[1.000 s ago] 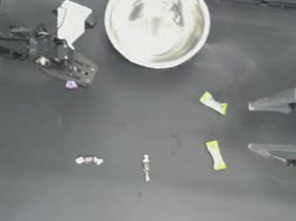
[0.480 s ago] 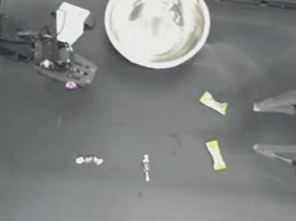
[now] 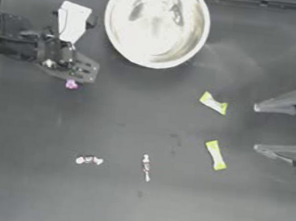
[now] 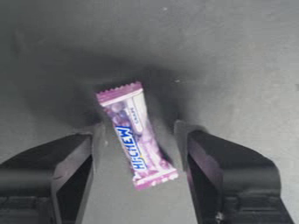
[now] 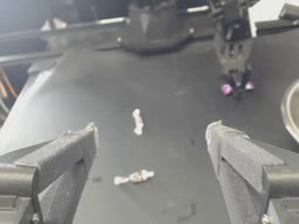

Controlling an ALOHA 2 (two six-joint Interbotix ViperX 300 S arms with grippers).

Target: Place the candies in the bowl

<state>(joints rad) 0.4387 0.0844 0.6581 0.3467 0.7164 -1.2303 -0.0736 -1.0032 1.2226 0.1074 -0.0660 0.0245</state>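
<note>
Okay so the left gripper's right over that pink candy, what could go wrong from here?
The pink candy lies skewed between the open left gripper jaws, so closing may pinch only the wrapper edge or push it aside. It lies flat on the table, so the fingertips may scrape the surface. The bowl is close; a hasty swing could knock its rim.

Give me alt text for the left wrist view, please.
A small pink-and-white wrapped candy lies on the dark table between the two open jaws of the left hand, which straddles it without touching. Its wrapper carries blue lettering, and one crimped end sticks out beyond the jaws.
</note>
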